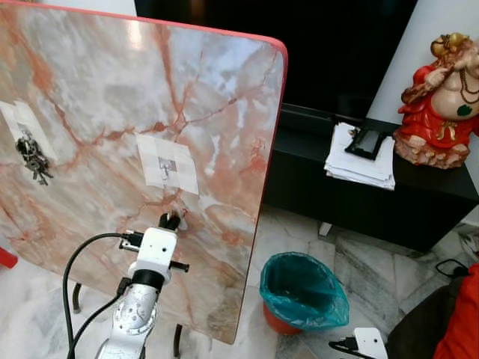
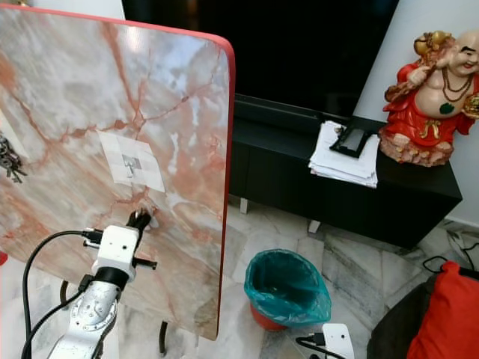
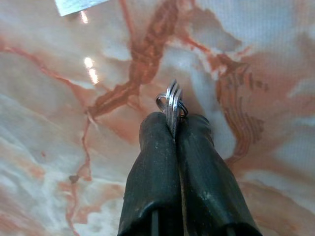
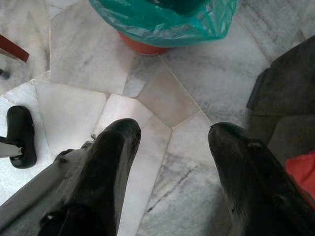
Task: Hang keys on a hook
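Your left gripper (image 1: 172,221) is clamped tight on the keys (image 3: 172,105), both black fingers (image 3: 157,162) pressed together with the silver key ring poking out between the tips, right up against the marble board (image 1: 209,90). It sits just below the hook (image 1: 165,170) on its white patch, not on it yet. Another bunch of keys (image 1: 34,158) hangs on a hook further to your left. Your right gripper (image 4: 170,135) hangs low with fingers spread apart over the marble floor (image 4: 162,93), near the green-lined bin (image 1: 303,292).
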Controlling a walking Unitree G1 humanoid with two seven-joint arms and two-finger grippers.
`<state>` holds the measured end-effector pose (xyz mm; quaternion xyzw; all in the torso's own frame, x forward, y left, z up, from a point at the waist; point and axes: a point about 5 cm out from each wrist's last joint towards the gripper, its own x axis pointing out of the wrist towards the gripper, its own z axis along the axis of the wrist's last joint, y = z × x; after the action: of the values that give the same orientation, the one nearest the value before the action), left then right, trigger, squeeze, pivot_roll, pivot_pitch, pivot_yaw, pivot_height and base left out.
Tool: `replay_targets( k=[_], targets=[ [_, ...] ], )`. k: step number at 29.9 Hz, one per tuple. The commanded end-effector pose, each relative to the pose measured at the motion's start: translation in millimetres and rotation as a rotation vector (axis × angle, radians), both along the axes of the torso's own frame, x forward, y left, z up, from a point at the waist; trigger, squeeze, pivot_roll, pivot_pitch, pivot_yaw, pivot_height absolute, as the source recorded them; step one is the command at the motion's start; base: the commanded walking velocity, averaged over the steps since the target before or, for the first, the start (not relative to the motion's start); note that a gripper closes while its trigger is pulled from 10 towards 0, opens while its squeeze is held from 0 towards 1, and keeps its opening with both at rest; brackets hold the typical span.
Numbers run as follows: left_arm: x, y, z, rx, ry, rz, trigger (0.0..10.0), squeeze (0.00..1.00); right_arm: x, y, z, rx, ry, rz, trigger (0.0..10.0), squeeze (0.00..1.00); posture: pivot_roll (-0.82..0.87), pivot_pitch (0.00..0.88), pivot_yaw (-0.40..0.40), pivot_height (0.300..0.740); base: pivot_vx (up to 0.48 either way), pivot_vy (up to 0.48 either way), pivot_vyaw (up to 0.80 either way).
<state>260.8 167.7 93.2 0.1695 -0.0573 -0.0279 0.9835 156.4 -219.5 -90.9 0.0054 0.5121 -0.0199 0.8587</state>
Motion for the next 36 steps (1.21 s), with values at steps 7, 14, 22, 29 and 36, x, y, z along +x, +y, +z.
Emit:
replay_targets(
  k=[7, 14, 22, 29, 36],
  targets=[
    [2.8, -1.8, 11.9, 0.014, -0.046, 0.009, 10.0, 0.0, 0.5, -1.9, 0.7, -0.004, -0.003, 0.003, 10.0, 0.0, 0.02, 0.0, -0.091, 0.74, 0.0, 0.0, 0.0],
    [4.0, 0.5, 16.3, 0.026, -0.065, 0.031, 10.0, 0.0, 0.8, -1.7, 0.7, -0.005, -0.001, 0.008, 10.0, 0.0, 0.02, 0.0, -0.091, 0.74, 0.0, -0.119, 0.0],
    [5.3, 1.2, 19.9, 0.026, -0.079, 0.039, 10.0, 0.0, 0.7, -1.6, 0.7, -0.003, -0.001, 0.008, 10.0, 0.0, 0.02, 0.0, -0.091, 0.74, 0.0, -0.132, 0.0],
    [6.1, 1.1, 22.0, 0.028, -0.091, 0.045, 10.0, 0.0, 0.7, -1.5, 0.7, -0.003, -0.001, 0.008, 10.0, 0.0, 0.02, 0.0, -0.091, 0.74, 0.0, 0.0, 0.0],
    [8.5, 2.7, 28.1, 0.04, -0.117, 0.061, 10.0, 0.0, 1.0, -1.4, 0.8, -0.003, -0.001, 0.012, 10.0, 0.0, 0.02, 0.0, -0.091, 0.74, 0.0, -0.135, 0.0]
  ],
)
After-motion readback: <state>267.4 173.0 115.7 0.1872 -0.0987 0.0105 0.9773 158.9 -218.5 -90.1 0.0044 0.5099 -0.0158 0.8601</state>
